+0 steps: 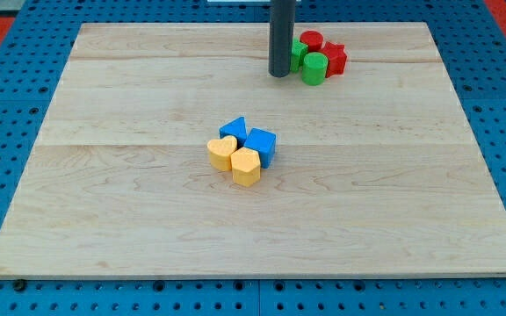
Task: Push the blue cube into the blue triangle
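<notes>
blue cube (261,145): already snug against blue triangle (234,129), so job looks done
yellow blocks (235,160): crowd both
my tip (279,74): parked on counter (130,219) by the red-green pile (316,57)
tool: just a rod, nothing to open or clamp

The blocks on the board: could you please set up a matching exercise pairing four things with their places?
Things:
1. blue cube
2. blue triangle
3. my tip
4. yellow blocks

Places:
A. view's top, just left of the red and green blocks
B. centre cluster's upper left
C. centre cluster's right side
D. centre cluster's lower edge

Pairs: 1-C, 2-B, 3-A, 4-D
</notes>
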Controlling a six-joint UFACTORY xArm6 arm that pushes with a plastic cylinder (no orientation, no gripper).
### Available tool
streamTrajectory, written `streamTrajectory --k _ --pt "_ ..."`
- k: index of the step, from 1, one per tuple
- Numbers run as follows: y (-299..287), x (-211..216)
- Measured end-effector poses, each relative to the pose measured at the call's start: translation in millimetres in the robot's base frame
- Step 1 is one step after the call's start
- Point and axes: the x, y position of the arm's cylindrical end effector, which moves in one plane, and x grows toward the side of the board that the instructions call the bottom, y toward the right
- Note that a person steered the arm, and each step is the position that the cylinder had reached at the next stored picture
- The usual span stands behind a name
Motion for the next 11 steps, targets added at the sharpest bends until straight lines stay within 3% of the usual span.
streamTrajectory --k 2,5,6,11 --pt "21 39" --pt "24 159" --pt "1 181" --pt "-29 156"
